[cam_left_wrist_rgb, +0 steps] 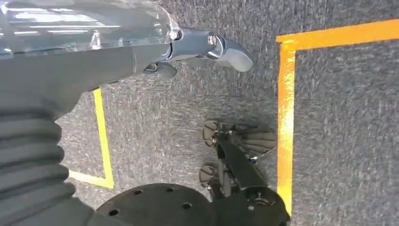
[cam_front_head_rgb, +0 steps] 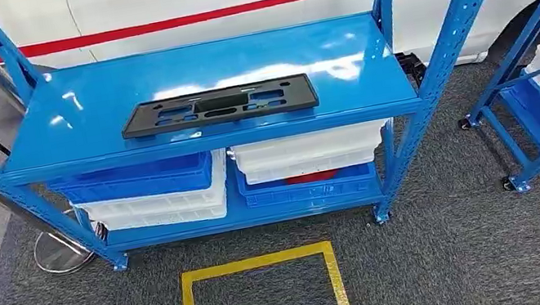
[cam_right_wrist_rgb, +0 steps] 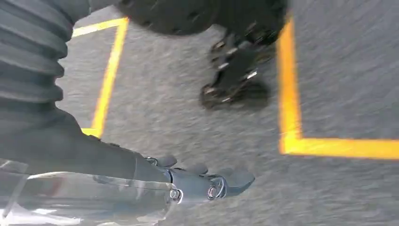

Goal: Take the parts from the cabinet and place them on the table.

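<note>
We stand facing the blue cabinet (cam_front_head_rgb: 205, 130) w/ the black plastic part (cam_front_head_rgb: 218, 105) flat on its top shelf, ready to lift, both arms hanging, left hand (cam_left_wrist_rgb: 188, 52) & right hand (cam_right_wrist_rgb: 197, 183) empty, fingers loosely extended over the carpet (cam_front_head_rgb: 449, 255).

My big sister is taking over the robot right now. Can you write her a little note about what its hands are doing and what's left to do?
Left robot hand: hangs over the grey carpet, holding nothing.
Right robot hand: also hangs over the carpet, holding nothing.
The black part lies flat on the top shelf of the blue cabinet, near the front edge. Blue and white bins sit stacked on the lower shelf.
Done: nothing yet; the part is untouched.
Left: step up to the cabinet, lift the part and carry it to the table.
</note>
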Available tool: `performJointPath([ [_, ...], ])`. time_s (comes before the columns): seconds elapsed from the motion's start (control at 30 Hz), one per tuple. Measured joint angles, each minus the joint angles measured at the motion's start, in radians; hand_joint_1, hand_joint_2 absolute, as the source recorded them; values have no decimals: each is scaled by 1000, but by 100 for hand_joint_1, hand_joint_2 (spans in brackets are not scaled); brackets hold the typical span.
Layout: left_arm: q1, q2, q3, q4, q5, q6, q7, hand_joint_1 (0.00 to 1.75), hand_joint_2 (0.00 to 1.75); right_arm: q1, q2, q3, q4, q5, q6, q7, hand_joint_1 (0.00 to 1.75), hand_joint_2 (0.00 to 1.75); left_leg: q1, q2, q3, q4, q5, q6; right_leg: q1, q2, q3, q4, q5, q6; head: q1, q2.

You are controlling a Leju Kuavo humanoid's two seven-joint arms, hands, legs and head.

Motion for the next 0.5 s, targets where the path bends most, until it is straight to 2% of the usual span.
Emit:
performJointPath([
  [0.13,-9,0,25,8,-14,3,-9,0,0,-17,14,24,-68,-57,66,-70,0,0,-6,0,-4,4,-1,13,-5,-1,0,-3,2,12,0,0],
  [0.17,-10,0,29,9,-16,3,-10,0,0,-20,15,32,-91,-72,76,-82,0,0,-5,-1,-2,-7,4,20,-3,-2,4,-7,4,18,0,0],
  [0.2,-12,-3,34,10,-18,3,-11,0,0,-19,17,40,-123,-90,90,-93,0,0,10,0,13,-26,16,28,-3,0,6,-5,-2,23,0,0],
  [0.23,-15,-6,38,12,-19,3,-13,0,0,-19,18,48,-150,-108,101,-104,0,0,7,-1,16,-34,20,33,0,6,-6,23,-25,23,2,0],
  [0.27,-17,-6,44,13,-23,3,-14,0,0,-21,20,58,-180,-128,115,-115,0,0,7,1,14,-35,23,37,-2,10,-40,88,-67,23,3,0],
  [0.33,-19,-7,52,16,-27,4,-15,0,0,-20,23,77,-240,-160,135,-131,0,0,6,0,11,-34,23,37,-4,12,-116,240,-132,27,2,0],
  [0.37,-20,-8,56,18,-29,4,-15,0,0,-19,24,85,-266,-173,146,-139,0,0,5,0,11,-33,22,37,-4,13,-143,289,-139,30,2,0],
  [0.4,-19,-8,59,19,-29,5,-16,0,0,-20,26,96,-292,-188,157,-146,0,0,5,-3,12,-32,21,35,-5,12,-145,284,-118,32,2,0],
  [0.43,-19,-8,61,19,-30,5,-16,0,0,-19,27,104,-316,-201,166,-155,0,0,6,-6,13,-30,20,33,-8,13,-125,233,-75,32,2,0],
  [0.5,-22,-11,70,20,-35,5,-17,0,0,-18,32,123,-389,-231,190,-171,0,0,7,-11,15,-21,14,26,-13,13,-43,56,24,30,2,0],
])
